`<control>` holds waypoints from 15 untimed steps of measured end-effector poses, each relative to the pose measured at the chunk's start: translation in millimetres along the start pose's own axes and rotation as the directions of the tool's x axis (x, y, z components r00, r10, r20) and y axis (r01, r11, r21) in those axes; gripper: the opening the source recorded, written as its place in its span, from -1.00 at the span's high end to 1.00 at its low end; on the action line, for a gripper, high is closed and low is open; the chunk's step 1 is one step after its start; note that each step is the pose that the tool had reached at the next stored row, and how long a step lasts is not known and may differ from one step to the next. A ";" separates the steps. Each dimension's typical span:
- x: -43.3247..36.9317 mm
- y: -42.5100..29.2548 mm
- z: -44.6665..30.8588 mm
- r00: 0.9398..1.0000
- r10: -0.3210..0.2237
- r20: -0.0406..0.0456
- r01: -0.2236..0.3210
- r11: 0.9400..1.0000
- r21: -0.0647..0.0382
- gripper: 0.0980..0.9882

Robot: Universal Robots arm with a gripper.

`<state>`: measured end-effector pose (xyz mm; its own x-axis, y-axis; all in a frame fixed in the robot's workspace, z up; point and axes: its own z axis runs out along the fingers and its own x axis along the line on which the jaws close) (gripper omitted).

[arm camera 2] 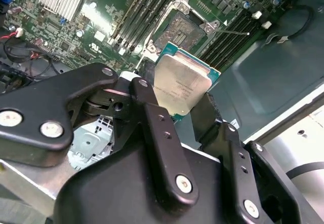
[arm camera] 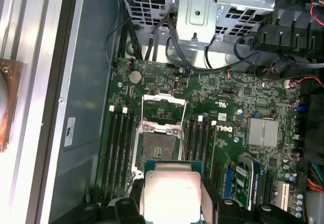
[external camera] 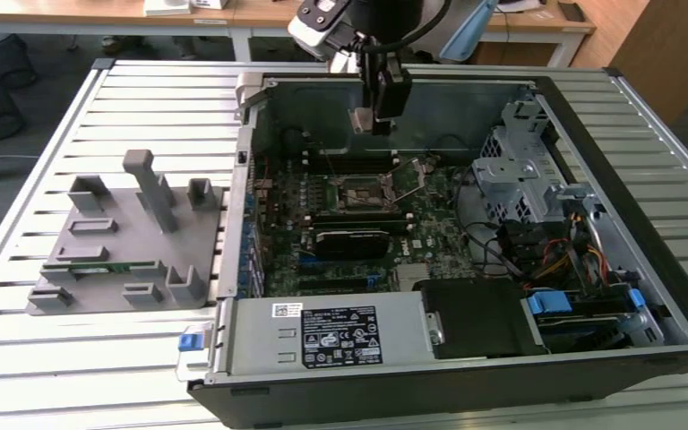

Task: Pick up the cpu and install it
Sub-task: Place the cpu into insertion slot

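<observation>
Silvery, green-edged cpu [arm camera 2: 183,81] pinched in the claw [arm camera 2: 174,96]; socket [arm camera 2: 185,29] lies open.

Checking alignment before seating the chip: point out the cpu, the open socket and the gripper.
cpu [arm camera 2: 183,82]: second wrist view, middle of its metal top.
socket [arm camera: 158,147]: first wrist view, its bare contact field.
gripper [arm camera 2: 176,98]: second wrist view, midway between the fingers clamping the cpu.

Arm [external camera: 386,22] overhead; gripper [external camera: 374,124] points down, 2 fingers [arm camera 2: 158,127] clamped on cpu [arm camera 2: 182,84] edges.
</observation>
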<state>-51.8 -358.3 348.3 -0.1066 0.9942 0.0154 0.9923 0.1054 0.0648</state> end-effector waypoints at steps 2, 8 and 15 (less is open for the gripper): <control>0.7 0.2 2.2 1.000 0.016 0.001 -0.016 1.000 0.000 0.02; 6.5 0.8 12.3 1.000 0.018 0.001 -0.018 1.000 0.002 0.02; 7.4 0.5 25.0 1.000 0.018 0.000 -0.018 1.000 0.008 0.02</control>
<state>-50.5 -350.3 323.6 -0.0884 0.9959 0.0162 0.9946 0.0874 0.0566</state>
